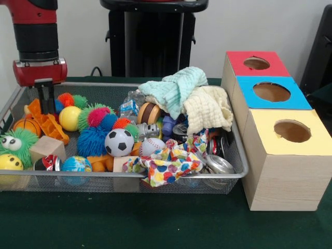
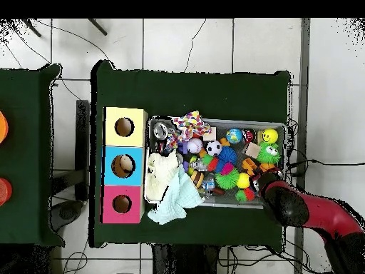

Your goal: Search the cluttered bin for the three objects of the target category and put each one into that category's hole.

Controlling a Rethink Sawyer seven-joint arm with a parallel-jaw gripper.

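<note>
Green surface (image 1: 155, 228) | bin (image 1: 244, 168) packed | claw (image 1: 47, 101) spread low at bin's corner over orange toy (image 1: 49, 124) | advice: pinch one item only, lift straight.

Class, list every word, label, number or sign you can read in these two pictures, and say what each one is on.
None can be read.
Red can at the bin's front: printing too blurred to read.
Cans by the patterned cloth: markings too small to read.
Boxes: plain, no labels.

tool (image 1: 47, 106) down in mesh bin (image 1: 236, 155) far-L corner | soccer ball (image 1: 119, 142) mid-front | mint cloth (image 1: 176, 87) on top, R side
</note>
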